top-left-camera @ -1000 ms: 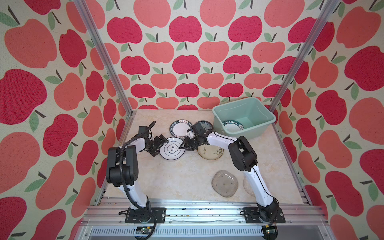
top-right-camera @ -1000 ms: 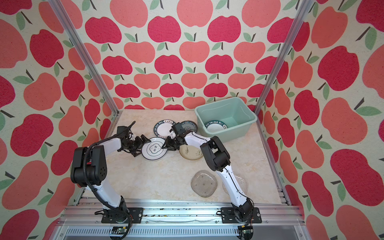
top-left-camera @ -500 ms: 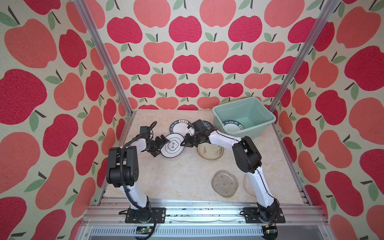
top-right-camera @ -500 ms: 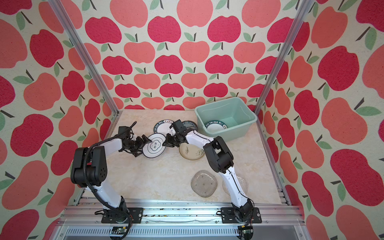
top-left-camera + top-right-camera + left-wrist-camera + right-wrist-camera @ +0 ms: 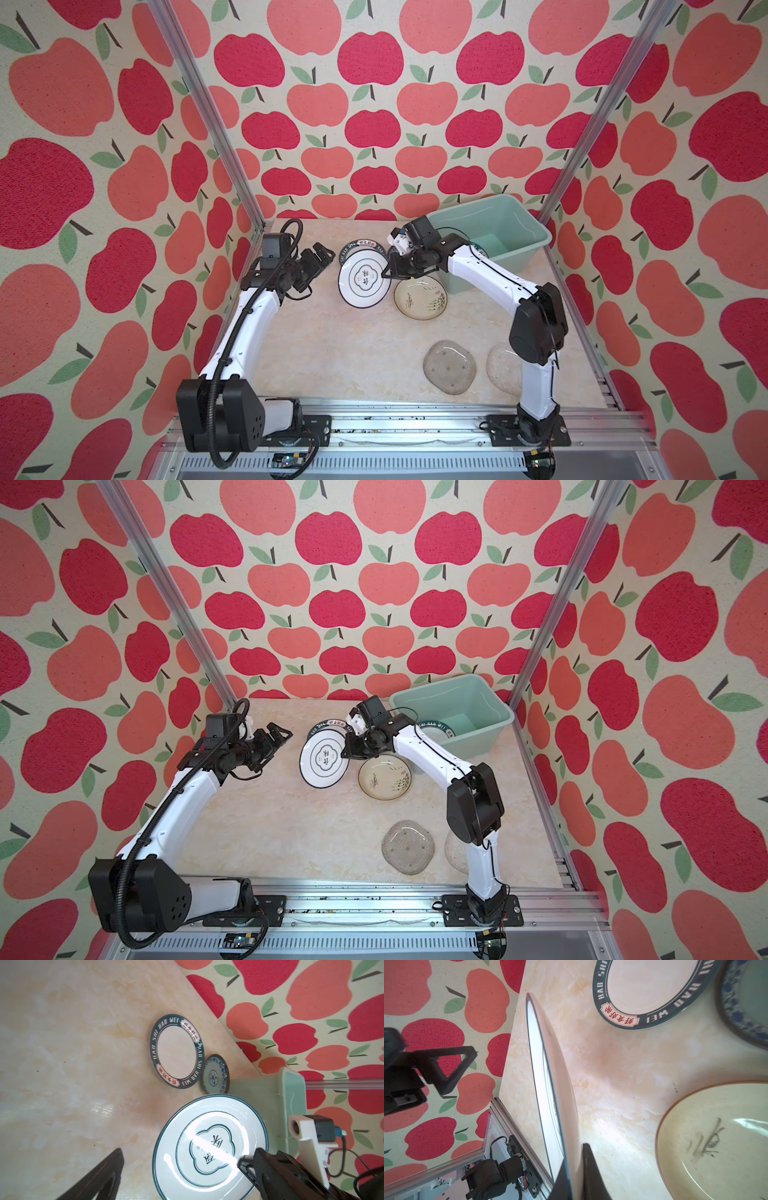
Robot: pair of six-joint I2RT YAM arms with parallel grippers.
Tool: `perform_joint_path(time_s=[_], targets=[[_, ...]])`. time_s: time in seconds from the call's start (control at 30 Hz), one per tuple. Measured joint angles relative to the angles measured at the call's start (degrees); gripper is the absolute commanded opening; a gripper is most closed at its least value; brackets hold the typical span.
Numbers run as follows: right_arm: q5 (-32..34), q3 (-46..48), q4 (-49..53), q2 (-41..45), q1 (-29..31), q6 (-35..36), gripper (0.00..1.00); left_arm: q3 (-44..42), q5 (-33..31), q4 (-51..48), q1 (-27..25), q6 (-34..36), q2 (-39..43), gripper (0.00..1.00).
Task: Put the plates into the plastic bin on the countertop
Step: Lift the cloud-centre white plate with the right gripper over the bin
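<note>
one plate lifted, most of the job left
right gripper (image 5: 385, 272) clamped on the rim of the white plate (image 5: 365, 279), tilted clear of the countertop (image 5: 332, 353), near the plastic bin (image 5: 511, 224). left gripper (image 5: 322, 270) jaws wide apart, empty, just beside it. bin shows one binned plate (image 5: 442, 726); lettered-rim plate (image 5: 176, 1051), blue plate (image 5: 216, 1077), cream plate (image 5: 420, 299), near glass plate (image 5: 451, 368) and far glass plate (image 5: 505, 368) lie outside.

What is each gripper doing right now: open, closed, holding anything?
Left gripper: open, holding nothing.
Right gripper: closed on the rim of the white emblem plate, which is tilted up on edge.
</note>
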State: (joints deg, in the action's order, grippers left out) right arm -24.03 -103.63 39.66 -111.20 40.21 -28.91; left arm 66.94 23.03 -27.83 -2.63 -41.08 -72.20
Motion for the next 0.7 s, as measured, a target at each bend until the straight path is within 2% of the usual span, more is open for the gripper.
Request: perform_joint_path(time_s=[0.17, 0.33, 0.5, 0.7], targets=[[-2.01, -4.7, 6.38, 6.19, -10.8, 5.75, 0.0, 5.09, -5.2, -0.81, -8.11, -0.13, 6.32, 0.99], [-5.07, -7.91, 6.64, 9.57, -25.68, 6.84, 0.0, 6.62, -11.37, -4.39, -18.36, -0.2, 6.08, 0.99], [-7.63, -7.54, 5.07, 9.33, -37.09, 6.56, 0.0, 10.71, -16.46, -8.68, -25.83, 0.22, -0.59, 0.99], [-9.11, -7.45, 3.91, 5.7, -44.41, 6.82, 0.0, 23.61, -20.5, -11.28, -31.67, 3.1, -14.38, 0.99]])
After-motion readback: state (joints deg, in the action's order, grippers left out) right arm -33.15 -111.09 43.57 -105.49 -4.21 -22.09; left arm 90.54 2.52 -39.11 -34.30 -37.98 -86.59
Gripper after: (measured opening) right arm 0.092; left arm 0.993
